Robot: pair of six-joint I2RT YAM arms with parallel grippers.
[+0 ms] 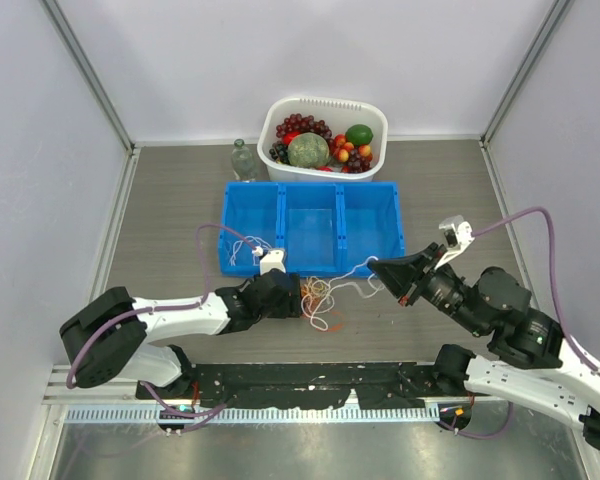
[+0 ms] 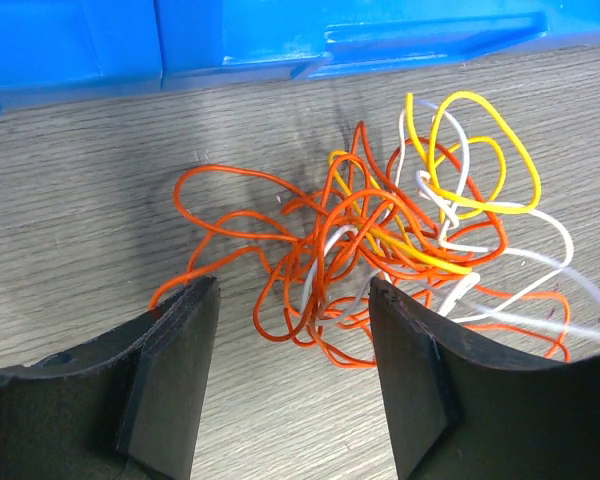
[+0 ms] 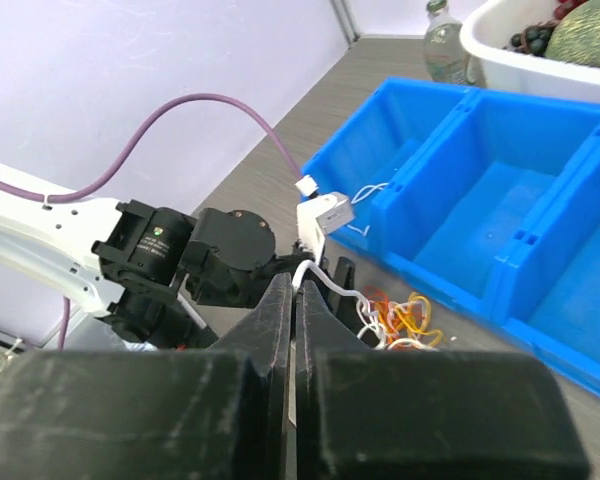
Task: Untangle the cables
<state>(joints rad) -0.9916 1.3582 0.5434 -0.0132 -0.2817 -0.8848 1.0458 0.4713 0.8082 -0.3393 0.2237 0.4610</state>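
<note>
Pinching one white strand (image 3: 325, 281) between fingers closed flat together, the right pincer (image 3: 298, 285) holds it well above the worktop (image 1: 170, 200), a grip that looks meant to draw this one cord free of the others. Only the right wrist camera shows the strand running in between the fingertips. From above it is just a pale line from the right pincer (image 1: 373, 264) back to the heap. Opposite, the left pincer (image 2: 292, 300) sits low with its jaws wide apart and nothing in them. Its fingers (image 2: 170, 380) stand on either side of the near edge of the cables (image 2: 380, 230), probably so it can pin or seize the knot while the other arm pulls. The left wrist camera alone shows how tight the snarl is: orange loops threaded through yellow and white, with one orange loop reaching the inner finger, though contact cannot be made out. The overhead camera gives the wider layout. The cables (image 1: 320, 300) lie on the worktop between the two arms, just in front of the blue bin (image 1: 310, 186), with a white basket (image 1: 320, 101) of fruit and a bottle (image 1: 243, 160) farther back.
</note>
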